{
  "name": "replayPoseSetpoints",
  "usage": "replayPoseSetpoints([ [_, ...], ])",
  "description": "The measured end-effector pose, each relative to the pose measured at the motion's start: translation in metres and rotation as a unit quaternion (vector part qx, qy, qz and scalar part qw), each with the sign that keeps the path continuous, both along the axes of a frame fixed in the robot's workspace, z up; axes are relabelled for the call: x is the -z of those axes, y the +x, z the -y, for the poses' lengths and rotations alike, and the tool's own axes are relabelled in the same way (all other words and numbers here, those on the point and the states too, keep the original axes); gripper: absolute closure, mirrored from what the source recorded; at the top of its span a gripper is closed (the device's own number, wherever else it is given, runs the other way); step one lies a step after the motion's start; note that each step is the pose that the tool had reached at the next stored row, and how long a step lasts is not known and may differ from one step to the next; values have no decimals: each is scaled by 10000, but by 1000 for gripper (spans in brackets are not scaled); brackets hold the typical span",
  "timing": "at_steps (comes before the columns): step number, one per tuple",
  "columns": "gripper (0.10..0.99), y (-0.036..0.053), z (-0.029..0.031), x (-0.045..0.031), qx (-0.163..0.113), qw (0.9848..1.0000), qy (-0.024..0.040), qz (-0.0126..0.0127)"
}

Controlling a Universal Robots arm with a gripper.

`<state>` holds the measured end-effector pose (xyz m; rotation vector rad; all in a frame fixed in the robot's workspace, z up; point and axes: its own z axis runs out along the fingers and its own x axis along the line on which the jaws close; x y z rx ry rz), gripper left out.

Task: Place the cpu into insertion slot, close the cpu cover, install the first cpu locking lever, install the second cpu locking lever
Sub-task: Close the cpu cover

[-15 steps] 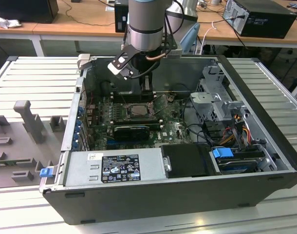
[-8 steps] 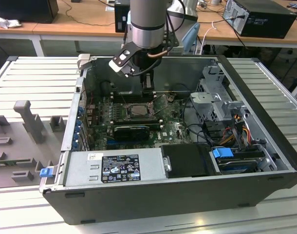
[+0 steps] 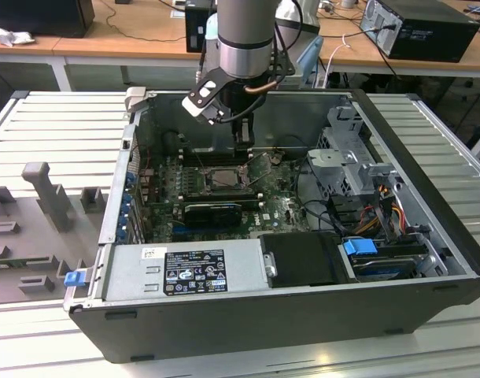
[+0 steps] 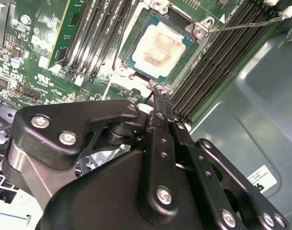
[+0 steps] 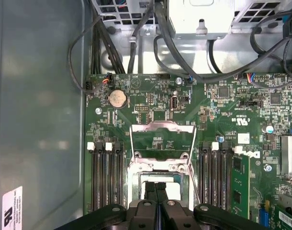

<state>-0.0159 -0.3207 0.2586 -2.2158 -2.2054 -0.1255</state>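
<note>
Finds the gripper (image 4: 155,92) low inside the case (image 3: 248,315), jaws pressed together, with nothing seen pinched between them. Puts its tips just beside 1 edge of the slot (image 5: 134,187); cannot tell from the second wrist view whether touching or a little apart.

Shows the cpu (image 4: 160,47) already lying flat in that slot, silvery face up and square to the rim, with no corner riding high as far as can be judged.

Shows the cover (image 5: 160,126) not yet down: in the first wrist view stands raised off its hinge, with the green board visible through its cut-out. Places it beyond the tips, on the side toward the coin cell (image 5: 117,98), hinge line running across the fingers' line and not along it. Sets the closed tips over the slot, seemingly close to the cover's hinged foot and well apart from its free top bar.

Counts 1 lever (image 4: 246,24) swung out, a thin rod lying over the memory slots (image 4: 218,62) and pointing away from the slot.

Reads the work, as a judgement, thus: placing done, cover open, levers not yet latched. Needs no choice of arm, with only 1 here.
</note>
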Motion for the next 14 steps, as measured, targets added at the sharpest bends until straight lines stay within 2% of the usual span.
replayPoseSetpoints([
  [7,980,55,0,-1,0,10000,0,0],
  [9,980,56,-2,-30,0,10000,0,0],
  [14,980,82,-3,-36,0,10000,0,0],
])
